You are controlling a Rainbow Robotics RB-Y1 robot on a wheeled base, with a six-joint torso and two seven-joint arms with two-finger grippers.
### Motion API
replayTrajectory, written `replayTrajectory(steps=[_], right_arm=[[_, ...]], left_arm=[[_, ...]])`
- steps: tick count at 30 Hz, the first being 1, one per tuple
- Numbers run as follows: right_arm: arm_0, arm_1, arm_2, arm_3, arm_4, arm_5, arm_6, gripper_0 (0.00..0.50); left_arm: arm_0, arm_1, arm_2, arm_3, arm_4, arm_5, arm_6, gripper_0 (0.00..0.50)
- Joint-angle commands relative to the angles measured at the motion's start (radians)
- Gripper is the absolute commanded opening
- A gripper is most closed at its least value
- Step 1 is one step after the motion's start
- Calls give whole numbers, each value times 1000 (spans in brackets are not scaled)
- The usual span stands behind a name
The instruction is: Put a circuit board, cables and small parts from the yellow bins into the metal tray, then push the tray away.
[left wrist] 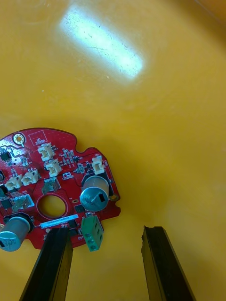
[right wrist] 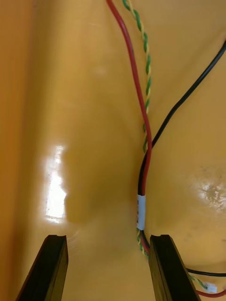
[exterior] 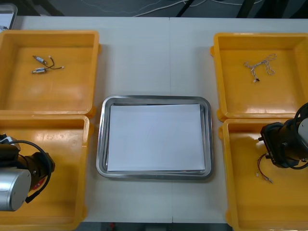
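Lower right, my right gripper (right wrist: 108,237) hangs spread over the cables (right wrist: 141,211) to pinch them; lower left, my left gripper (left wrist: 106,229) gapes beside the circuit board (left wrist: 56,188).

A: Surface first?
B: Light table (exterior: 144,62), pale and matte. A thin seam (exterior: 169,53) runs straight in from the far edge, roughly mid-table.

A: Far-left corner?
B: Metal tray sitting on the table, cut off by the frame. Contents cannot be told.

A: Beyond the far edge?
B: Dark floor (exterior: 57,6). White cords (exterior: 161,6) trail across it in loose curves. Further right, a black slanted bar (exterior: 248,6), kind unclear.

A: Near edge?
B: A narrow dark strip (exterior: 159,227) shows past the table's rim. No detail readable there.
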Motion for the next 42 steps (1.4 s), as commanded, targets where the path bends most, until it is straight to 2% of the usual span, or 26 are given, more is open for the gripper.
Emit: replayTrajectory(steps=[1,16,27,34,41,42], right_arm=[[29,10,14,-7,20,-10,5,500],[50,10,26,-5,17,-27,14,500],[63,12,43,-5,32,-38,16,500],[66,10,48,39,30,-90,23,500],[66,12,52,39,43,-89,28,500],[66,10,52,39,41,-89,28,457]], left_arm=[[43,-32,-23,-9,-20,-14,-67,435],[103,-36,-29,-7,-31,-83,-73,437],[106,-36,-23,13,-34,-127,-61,435],[88,-36,-23,25,-35,-127,-59,434],[77,-34,-21,45,-43,-135,-59,433],[76,-36,-21,49,-48,-140,-59,431]])
